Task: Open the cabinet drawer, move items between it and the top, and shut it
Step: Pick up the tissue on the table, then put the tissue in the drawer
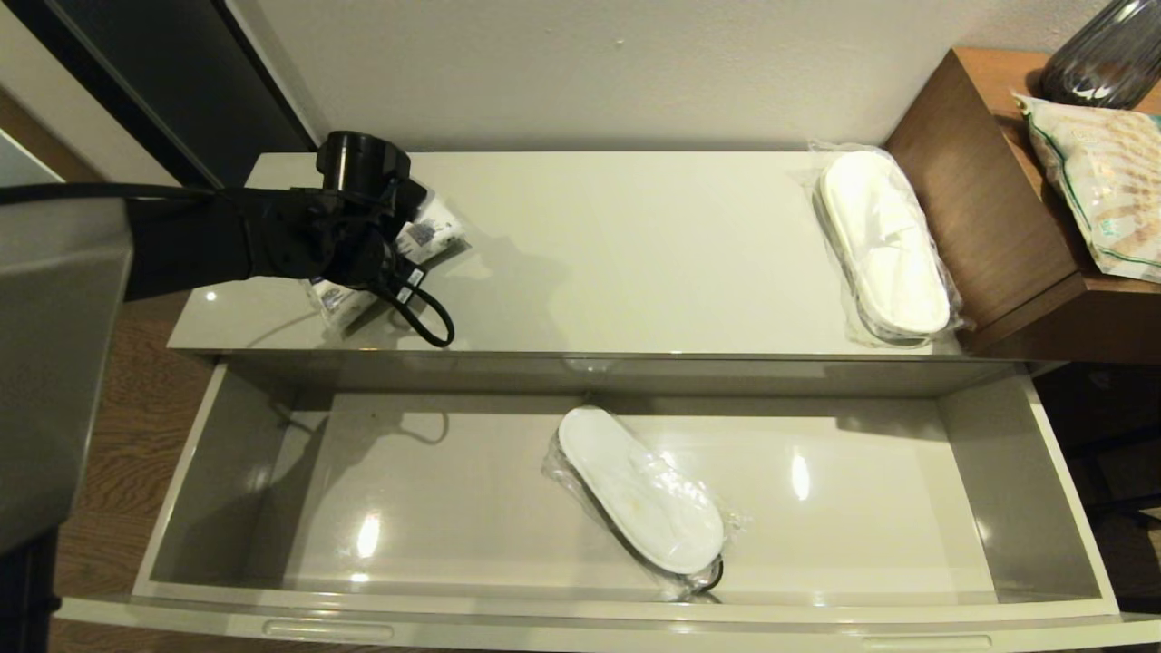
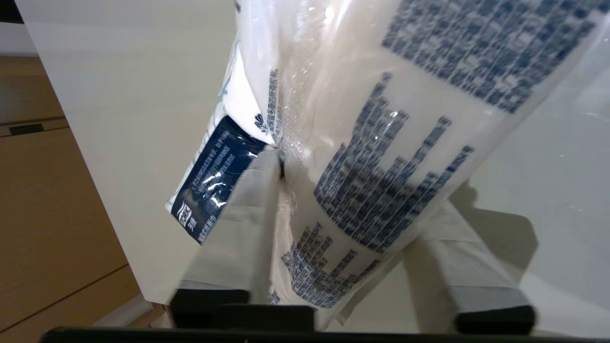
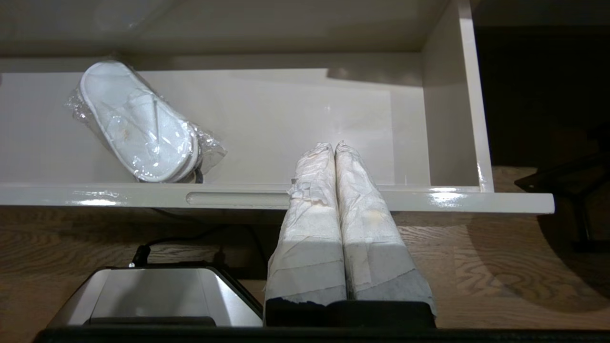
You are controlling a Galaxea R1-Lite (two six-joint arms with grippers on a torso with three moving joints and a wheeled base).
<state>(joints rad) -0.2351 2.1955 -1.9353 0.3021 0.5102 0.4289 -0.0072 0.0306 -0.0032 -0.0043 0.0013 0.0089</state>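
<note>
Currently the wide glossy beige-grey cabinet drawer (image 1: 989, 490) is pulled fully open below the long glossy cream-beige top (image 1: 617, 245). Left hand (image 1: 363, 258), black w/ a looped cable, sits over the top's left end, clenched on the small white printed packet w/ dark blue label (image 2: 362, 157). In left wrist view the packet fills the gap btwn the two taped fingers (image 2: 238, 228), tilted, its label end still over the top. Can't tell if the packet touches the top.

One pair of clear-plastic-wrapped flat white slippers (image 1: 646, 494) lies at an angle on the drawer floor, near centre, close to the front wall. A 2nd wrapped pair (image 1: 884, 245) lies on the top's right end, just beside the brown wooden bench (image 1: 989, 209).

Right hand (image 3: 336, 147): taped fingers pressed together, holding nothing, above the drawer's front edge.

A crinkly green-trimmed snack bag (image 1: 1102, 186) lies on the wooden bench.
</note>
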